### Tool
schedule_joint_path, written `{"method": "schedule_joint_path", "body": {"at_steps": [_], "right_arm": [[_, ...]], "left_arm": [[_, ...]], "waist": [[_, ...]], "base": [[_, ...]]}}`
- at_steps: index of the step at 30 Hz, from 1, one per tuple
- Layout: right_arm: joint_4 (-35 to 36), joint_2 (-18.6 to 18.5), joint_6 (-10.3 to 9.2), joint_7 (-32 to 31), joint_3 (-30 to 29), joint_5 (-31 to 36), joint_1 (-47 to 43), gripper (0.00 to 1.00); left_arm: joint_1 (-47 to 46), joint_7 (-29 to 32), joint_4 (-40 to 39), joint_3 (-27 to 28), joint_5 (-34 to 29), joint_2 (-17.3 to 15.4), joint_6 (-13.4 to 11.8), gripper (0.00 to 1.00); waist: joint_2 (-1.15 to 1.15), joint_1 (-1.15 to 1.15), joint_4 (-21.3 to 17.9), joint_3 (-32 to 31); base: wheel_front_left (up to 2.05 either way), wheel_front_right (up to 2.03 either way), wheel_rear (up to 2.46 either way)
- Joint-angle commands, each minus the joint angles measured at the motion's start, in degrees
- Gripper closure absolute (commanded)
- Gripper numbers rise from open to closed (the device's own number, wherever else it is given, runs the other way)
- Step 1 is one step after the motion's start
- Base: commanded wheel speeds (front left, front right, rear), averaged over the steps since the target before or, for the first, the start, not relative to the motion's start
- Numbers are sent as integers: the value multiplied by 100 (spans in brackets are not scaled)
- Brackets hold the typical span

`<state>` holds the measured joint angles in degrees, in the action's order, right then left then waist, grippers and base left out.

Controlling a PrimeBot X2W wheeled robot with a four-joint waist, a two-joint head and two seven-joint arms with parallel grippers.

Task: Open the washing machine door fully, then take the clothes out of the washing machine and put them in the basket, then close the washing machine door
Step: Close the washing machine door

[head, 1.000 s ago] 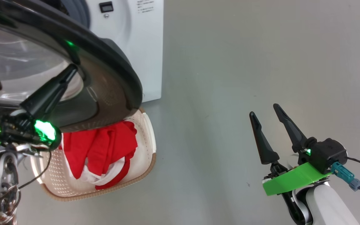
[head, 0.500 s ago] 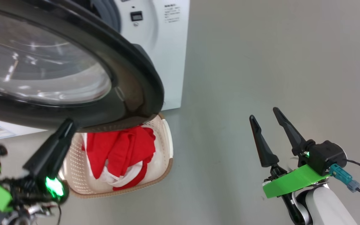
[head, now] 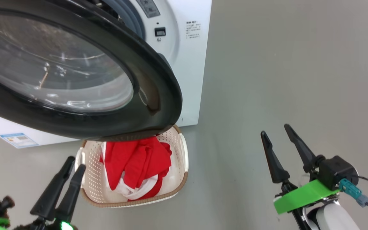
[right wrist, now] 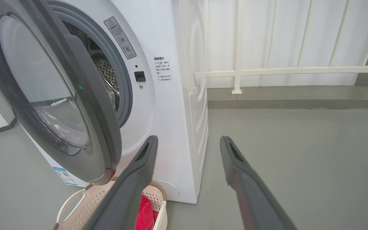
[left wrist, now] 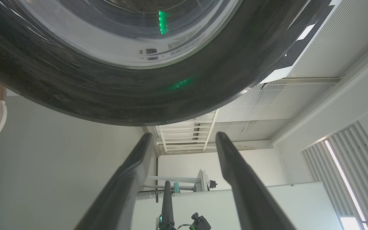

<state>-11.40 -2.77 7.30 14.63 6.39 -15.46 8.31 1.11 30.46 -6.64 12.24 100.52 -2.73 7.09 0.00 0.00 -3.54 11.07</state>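
While its fingers are standing apart with nothing between them, the left gripper (head: 76,163) is hovering just beside the basket (head: 91,179), where the clothes (head: 133,163) are lying. The washing machine door (head: 75,123) is hanging open ahead of its fingertips, apart from them. The right gripper (head: 274,129), likewise spread and empty, is waiting well off to the right. By my judgement, the left arm is sitting nearer for swinging the door back toward the washing machine (head: 190,80).
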Motion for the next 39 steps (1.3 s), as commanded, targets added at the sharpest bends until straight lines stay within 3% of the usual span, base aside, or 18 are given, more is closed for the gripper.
{"method": "schedule_joint_path", "body": {"at_steps": [1,8,13,19,25,33,39], "right_arm": [[92,-10,19,37,94,103,-79,0],[50,-10,19,37,-51,126,-272,0],[46,-10,19,37,-124,133,-348,0],[51,-10,19,37,-178,156,-406,0],[64,-10,19,37,-269,187,-466,0],[106,-10,19,37,-318,297,-615,0],[109,-10,19,37,-278,388,-781,0]], "left_arm": [[114,-185,-235,148,-140,-36,39,0],[614,-1396,-675,-318,-228,-17,39,0],[755,-2189,-858,-645,-663,-16,39,0],[837,-3224,-858,-1001,-2052,-37,39,0],[845,-4209,-475,-1254,-3846,-313,27,0],[674,-4504,-366,-1317,-5979,-448,-694,0],[714,-4519,-203,-1533,-7163,-651,-1197,0]], "waist": [[0,0,33,-142],[0,0,76,-359],[0,0,110,-451],[0,0,140,-594],[0,0,186,-739],[0,0,260,-943],[0,0,308,-1082]], "base": [[0,0,0],[0,0,0],[0,0,0],[0,0,0],[0,0,0],[0,0,0],[0,0,0]]}}
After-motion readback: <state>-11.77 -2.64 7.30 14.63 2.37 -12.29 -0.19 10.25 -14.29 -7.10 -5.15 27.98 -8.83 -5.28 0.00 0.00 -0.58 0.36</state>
